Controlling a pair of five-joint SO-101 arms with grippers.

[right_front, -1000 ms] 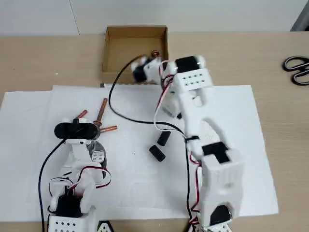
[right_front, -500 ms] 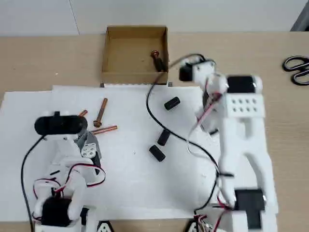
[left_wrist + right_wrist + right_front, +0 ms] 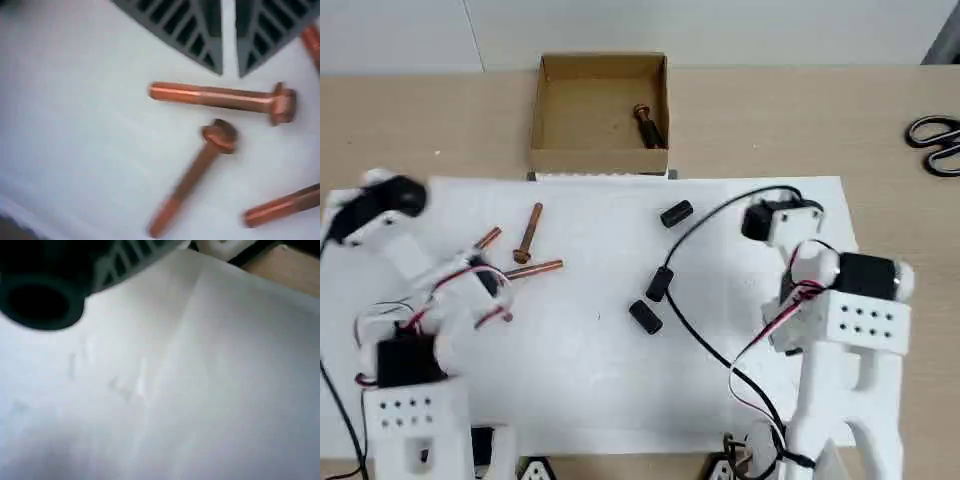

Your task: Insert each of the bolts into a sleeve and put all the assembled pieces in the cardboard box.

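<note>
The cardboard box (image 3: 600, 110) at the back holds one bolt set in a black sleeve (image 3: 648, 124). Four copper bolts (image 3: 529, 232) lie on the white paper, close up in the left wrist view (image 3: 220, 97). Three loose black sleeves (image 3: 661, 283) lie mid-paper. My left gripper (image 3: 485, 282) hangs just short of the bolts; its grey jaws (image 3: 229, 70) stand almost together, a thin slit between them, holding nothing. My right gripper (image 3: 772, 216) sits over the paper's right part, away from the box. My right gripper holds a black sleeve.
Black scissors (image 3: 935, 132) lie on the bare table at the far right. The white paper (image 3: 590, 390) covers the working area. A black cable (image 3: 705, 340) loops across it near the sleeves.
The right arm has drawn back from the box to the right front, leaving the assembled piece inside. The left arm has swung back and to the left, off the bolts.
</note>
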